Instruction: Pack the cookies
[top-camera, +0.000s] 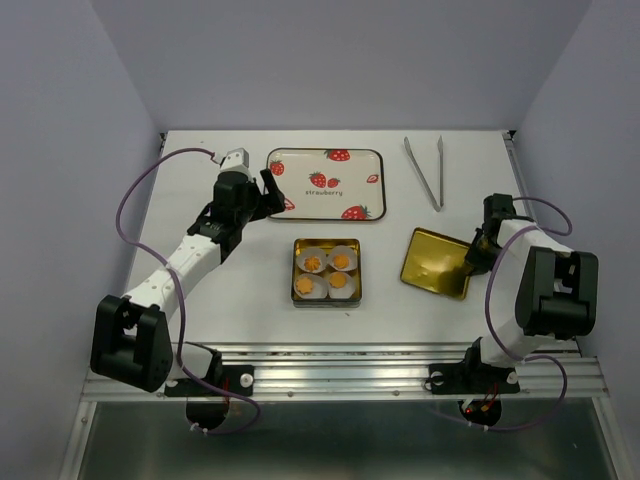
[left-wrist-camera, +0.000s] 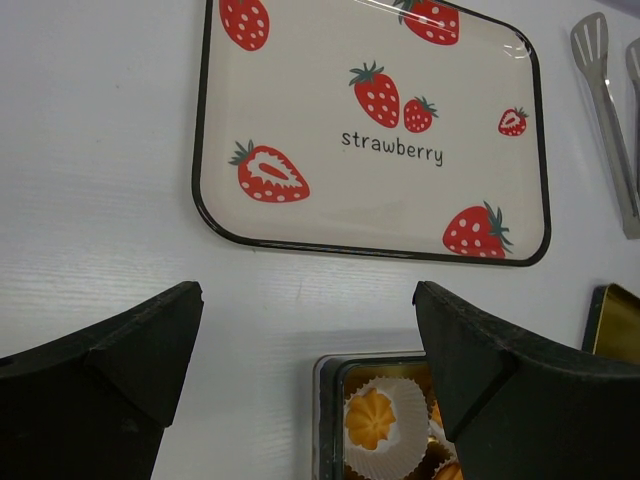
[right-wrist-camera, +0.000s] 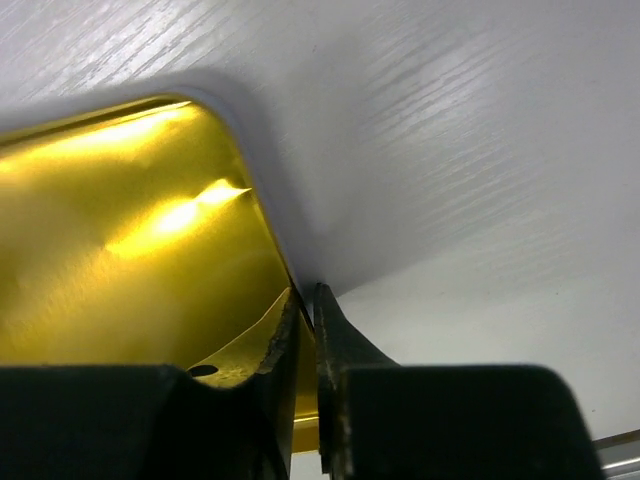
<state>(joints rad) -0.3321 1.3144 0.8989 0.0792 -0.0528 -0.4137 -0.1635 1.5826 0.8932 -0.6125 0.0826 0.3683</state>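
Risk of slipping: the right gripper pinches only the thin rim of the gold lid; such slick metal could swing or drop out of so narrow a hold once it is lifted.
Risk of crushing: a lid brought down skewed could catch the wall of the tin, shove it across the table, or squash what sits inside.
Left gripper: jaws spread wide and holding nothing, hovering over bare table between tray and tin; it is not steadying the tin.
Strawberry tray: back of the table, left of centre; flat, printed with red berries, nothing on it.
Tin: centre of the table, square and open-topped; holds four white paper cups, two by two.
Cookies: four small orange-yellow rounds, one in each cup, all already inside the tin.
Gold lid: just right of the tin, not touching it; shiny inside faces up, nothing in it.
Right gripper: closed tight on the lid's right-hand edge.
Tongs: back right, lying apart from everything else.
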